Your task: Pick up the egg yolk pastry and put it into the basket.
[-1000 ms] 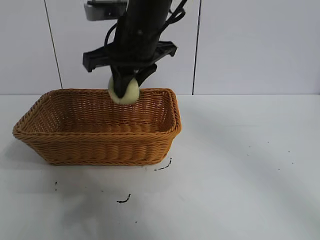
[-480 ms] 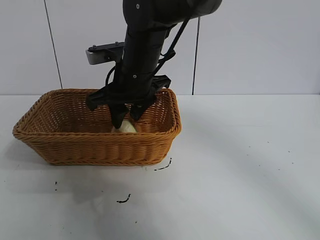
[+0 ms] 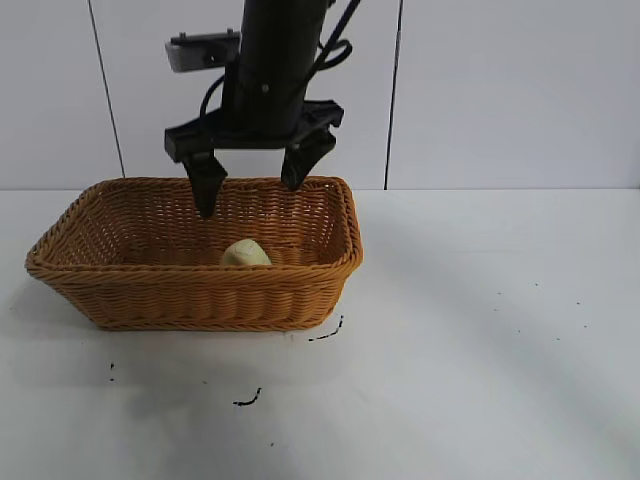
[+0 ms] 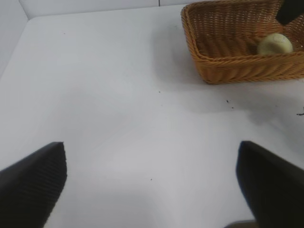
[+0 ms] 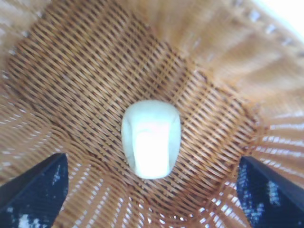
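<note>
The pale yellow-cream egg yolk pastry (image 3: 245,254) lies on the floor of the orange-brown wicker basket (image 3: 200,295), near its middle front. My right gripper (image 3: 250,195) hangs open and empty directly above it, its fingers spread over the basket's rim. In the right wrist view the pastry (image 5: 151,137) rests free on the basket weave (image 5: 85,71) between the open right gripper (image 5: 151,164). My left gripper (image 4: 151,156) is open and empty over bare table, well away from the basket (image 4: 237,71), and sees the pastry (image 4: 274,44) inside it.
The basket stands on a white table (image 3: 480,350) with small dark specks in front (image 3: 247,400). A white panelled wall (image 3: 500,90) rises behind. The right arm's dark body (image 3: 270,60) rises above the basket's back.
The right gripper lowered the pastry into the basket, opened and let it go, then rose. The pastry now lies free on the basket floor.
</note>
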You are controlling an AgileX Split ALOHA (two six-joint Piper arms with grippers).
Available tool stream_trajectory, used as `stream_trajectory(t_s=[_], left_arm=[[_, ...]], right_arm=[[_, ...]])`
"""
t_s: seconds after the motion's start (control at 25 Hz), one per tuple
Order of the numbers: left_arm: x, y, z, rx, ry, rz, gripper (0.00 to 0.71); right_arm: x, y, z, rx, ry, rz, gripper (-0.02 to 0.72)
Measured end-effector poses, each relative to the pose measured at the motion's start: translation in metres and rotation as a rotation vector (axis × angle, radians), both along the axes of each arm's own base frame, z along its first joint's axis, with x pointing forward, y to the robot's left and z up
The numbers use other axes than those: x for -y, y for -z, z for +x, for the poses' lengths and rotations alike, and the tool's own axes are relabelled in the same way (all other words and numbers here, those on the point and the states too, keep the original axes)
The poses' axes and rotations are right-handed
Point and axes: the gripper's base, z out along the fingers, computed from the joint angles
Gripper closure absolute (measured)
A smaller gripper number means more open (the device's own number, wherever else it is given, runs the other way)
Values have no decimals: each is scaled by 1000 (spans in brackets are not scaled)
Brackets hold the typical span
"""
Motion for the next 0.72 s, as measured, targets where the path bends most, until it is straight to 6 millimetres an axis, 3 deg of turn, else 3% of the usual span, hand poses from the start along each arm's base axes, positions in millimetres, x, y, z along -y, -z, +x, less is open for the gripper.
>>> stream_trajectory(t_s=[0.2,0.36,0.72], left_arm=[[0,0,0,0,0,0,14],[0,0,0,0,0,0,14],[0,0,0,0,0,0,14]], right_arm=[[25,-20,18,34,76,21,11],[65,-20,41,43,162,-13,8],[207,-18,88,14,472,-60,8]])
